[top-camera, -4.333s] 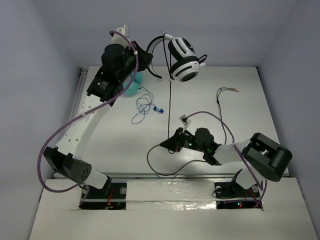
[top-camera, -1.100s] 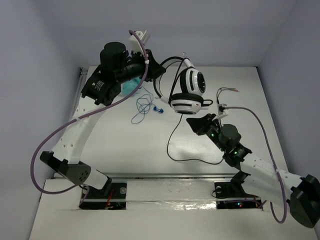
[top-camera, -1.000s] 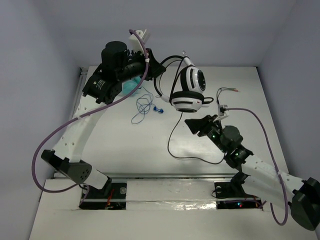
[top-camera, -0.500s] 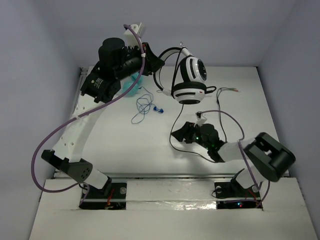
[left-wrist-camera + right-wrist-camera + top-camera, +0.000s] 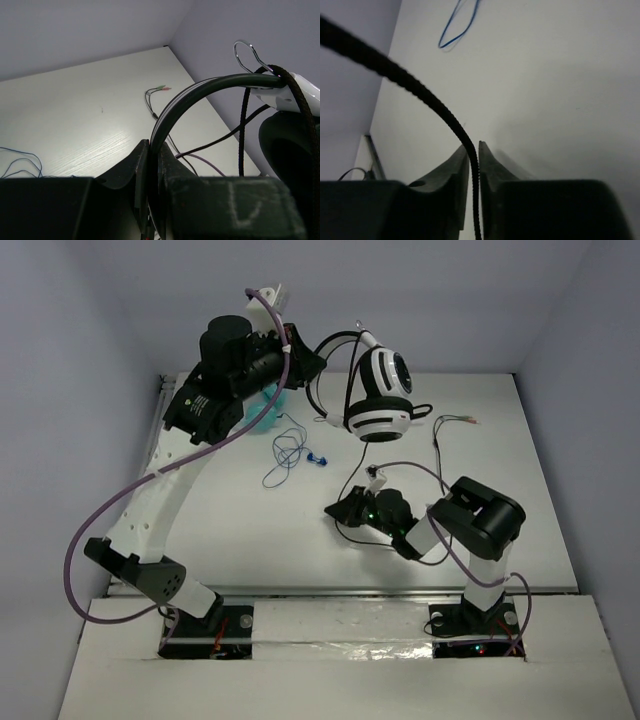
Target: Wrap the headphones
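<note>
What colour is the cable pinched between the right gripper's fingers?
Black, with a braided look. The cable shows best in the right wrist view.

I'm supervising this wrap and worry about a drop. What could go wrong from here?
The left hand pinches only the thin headband, with the headphones hanging in the air; a tug could twist them loose. The right hand clamps just the thin cable, which may slip out.

Table (image 5: 500,470): blue earbuds (image 5: 318,460), teal headphones (image 5: 264,416) (plus black cable (image 5: 436,440)).
</note>
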Action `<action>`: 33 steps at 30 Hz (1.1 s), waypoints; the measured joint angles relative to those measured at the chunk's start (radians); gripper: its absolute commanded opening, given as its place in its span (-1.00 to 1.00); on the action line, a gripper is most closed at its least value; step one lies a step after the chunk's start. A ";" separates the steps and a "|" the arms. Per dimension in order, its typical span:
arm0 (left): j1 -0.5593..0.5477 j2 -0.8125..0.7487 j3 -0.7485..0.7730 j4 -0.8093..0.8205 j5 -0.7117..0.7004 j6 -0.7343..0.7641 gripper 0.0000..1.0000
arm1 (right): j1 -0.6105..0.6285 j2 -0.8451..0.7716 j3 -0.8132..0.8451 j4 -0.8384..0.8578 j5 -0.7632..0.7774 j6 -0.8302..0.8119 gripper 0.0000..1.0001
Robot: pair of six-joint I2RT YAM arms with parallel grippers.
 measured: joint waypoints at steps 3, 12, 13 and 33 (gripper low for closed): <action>0.007 0.007 0.000 0.002 -0.042 -0.013 -1.00 | 0.047 0.000 -0.004 0.042 -0.026 0.019 -1.00; 0.082 0.010 -0.036 0.075 -0.313 -0.059 -1.00 | 0.224 -0.157 -0.095 -0.021 -0.055 0.025 -1.00; 0.089 0.010 -0.050 0.083 -0.343 -0.061 -1.00 | 0.250 -0.190 -0.094 -0.051 -0.051 0.019 -1.00; 0.116 0.147 -0.362 0.094 -0.726 0.040 -1.00 | 0.642 -0.752 0.503 -1.411 0.435 -0.255 -1.00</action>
